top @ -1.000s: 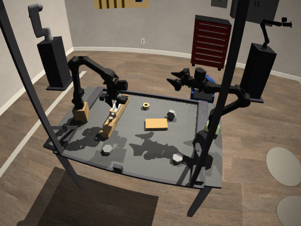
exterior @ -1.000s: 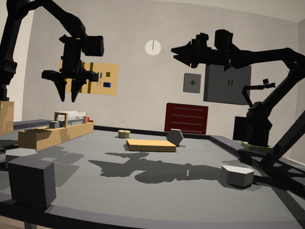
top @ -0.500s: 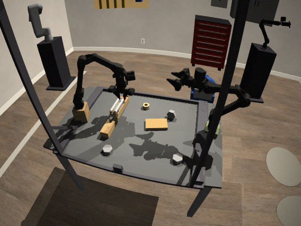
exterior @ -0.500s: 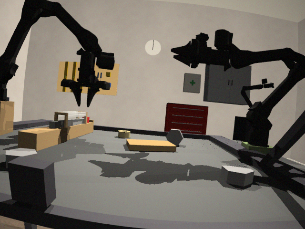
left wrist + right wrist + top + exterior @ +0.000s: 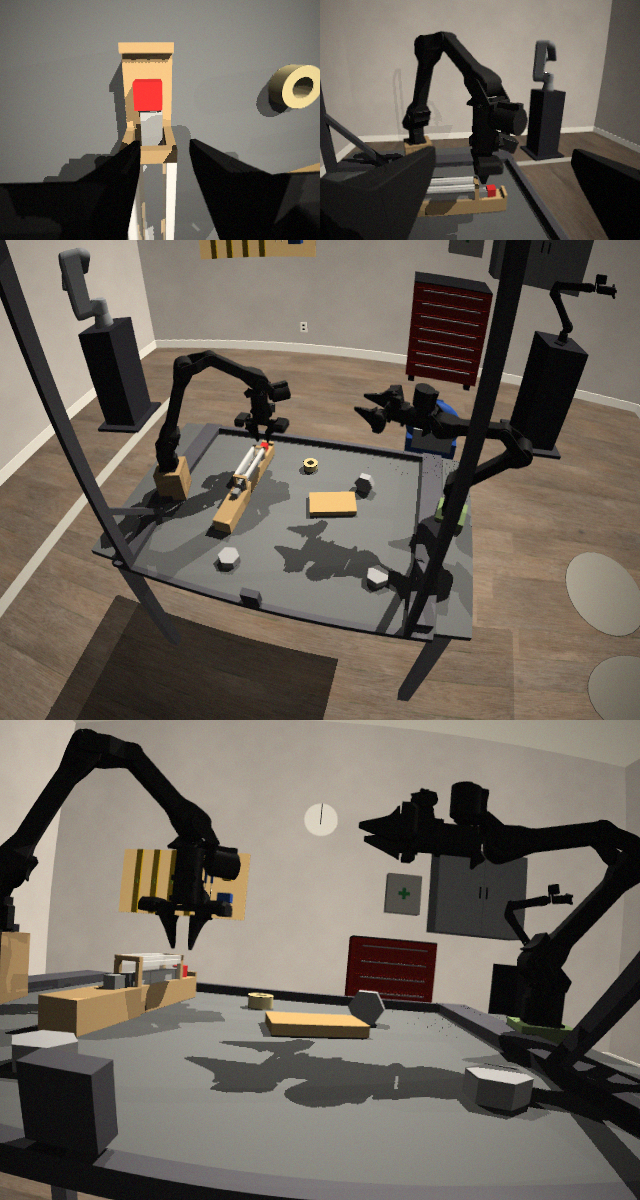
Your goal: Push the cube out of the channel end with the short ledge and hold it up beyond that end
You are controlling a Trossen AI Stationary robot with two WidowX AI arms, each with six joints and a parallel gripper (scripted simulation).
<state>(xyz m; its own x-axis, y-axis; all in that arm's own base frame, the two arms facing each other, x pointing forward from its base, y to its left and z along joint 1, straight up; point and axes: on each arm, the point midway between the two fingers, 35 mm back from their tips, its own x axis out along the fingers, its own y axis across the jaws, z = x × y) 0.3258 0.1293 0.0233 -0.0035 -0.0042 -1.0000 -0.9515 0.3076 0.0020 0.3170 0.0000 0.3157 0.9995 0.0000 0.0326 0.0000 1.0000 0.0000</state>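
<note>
Red cube [image 5: 264, 444] [image 5: 184, 971] [image 5: 147, 95] [image 5: 491, 190]: matt, smooth, plastic-looking. Channel [image 5: 227, 513] [image 5: 103, 1009] [image 5: 146, 70] [image 5: 455, 206]: pale wood tone, smooth, flat finish. Roof rods [image 5: 248, 462] [image 5: 160, 958] [image 5: 171, 195] [image 5: 452, 187]: white, smooth; exact material uncertain. Rectangular block [image 5: 332, 503] [image 5: 315, 1025]: tan, wood-coloured, matt. Ring [image 5: 310, 470] [image 5: 260, 1002] [image 5: 290, 95]: pale yellow, smooth, low sheen. Hexagonal blocks [image 5: 228, 557] [image 5: 498, 1089]: light grey, smooth, matt. Table [image 5: 284, 550] [image 5: 206, 1133] [image 5: 225, 30] [image 5: 470, 227]: dull grey top, without gloss. Left hand [image 5: 262, 437] [image 5: 181, 948] [image 5: 166, 142] [image 5: 482, 181] and right hand [image 5: 360, 401] [image 5: 361, 832] [image 5: 504, 155]: black, matt, plastic-looking. Tool chest [image 5: 449, 327] [image 5: 391, 970]: dark red, painted-metal appearance; drawer pulls [image 5: 447, 334] [image 5: 392, 963] pale, metal-like. Floor [image 5: 361, 663] [image 5: 545, 190]: brown wood-plank look, visible grain, subdued finish. Wall [image 5: 232, 302] [image 5: 284, 771] [image 5: 495, 50]: matt, faintly mottled, plaster-like.
</note>
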